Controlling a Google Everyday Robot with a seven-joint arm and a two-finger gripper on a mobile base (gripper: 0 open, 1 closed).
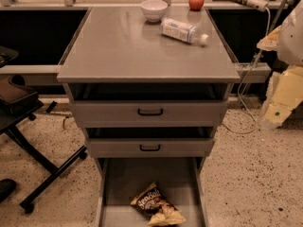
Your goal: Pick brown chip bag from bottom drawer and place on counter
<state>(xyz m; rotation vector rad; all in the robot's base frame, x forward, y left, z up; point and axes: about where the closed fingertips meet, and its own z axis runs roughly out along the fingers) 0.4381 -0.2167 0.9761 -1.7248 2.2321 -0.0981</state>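
Brown chip bag (156, 206) lies near the front of the open bottom drawer (142, 176). The gripper (284, 97) hangs at the right; it is spread wide. Risk: the reach may clip the jutting upper drawers (149, 112), or slip on crinkled foil.

The brown chip bag (154, 203) has white letters on its front, but I cannot make out the words. It lies in the bottom drawer (142, 176), straight below the counter (128, 48). The bottle (182, 30) lying at the back of the counter has a pale label, and I cannot read that either. The gripper (277, 109) hangs off the counter's right side.
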